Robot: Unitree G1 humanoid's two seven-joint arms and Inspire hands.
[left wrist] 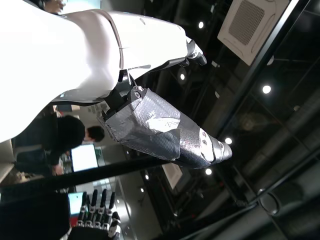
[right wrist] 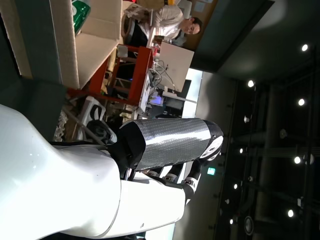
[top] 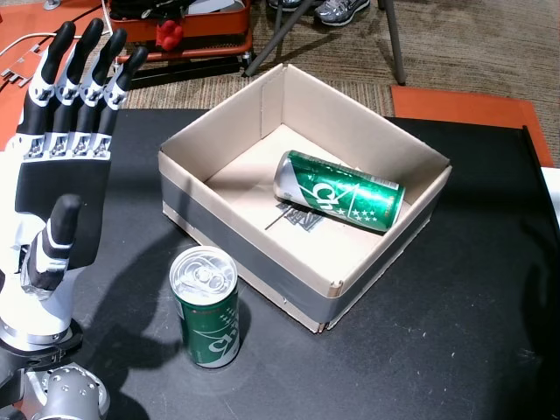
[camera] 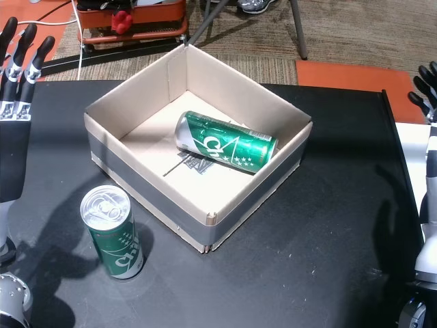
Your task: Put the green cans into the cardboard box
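1. Black fingers and a black palm mark the left hand (top: 61, 166), which is raised flat with all fingers straight and apart, thumb forward, holding nothing and touching nothing; it hangs over the table's left edge, well apart from the cans.
2. Just below and to its right stands the upright can (top: 206, 306), lid up, on the black table (top: 437, 350), just beside the box's near wall but not touching it.
3. Beyond it sits the cardboard box (top: 227, 249), open-topped, with the other can (top: 339, 191) already lying on its side on the floor inside.
4. The right hand (camera: 429, 137) shows only at the far right edge of a head view, fingers stretched out and empty, far from both cans.
5. My judgement: the step in hand is fetching the standing can with the left hand. Done well, the hand would drop beside the can, wrap its middle, lift clear of the near wall, and set it in the free floor space.
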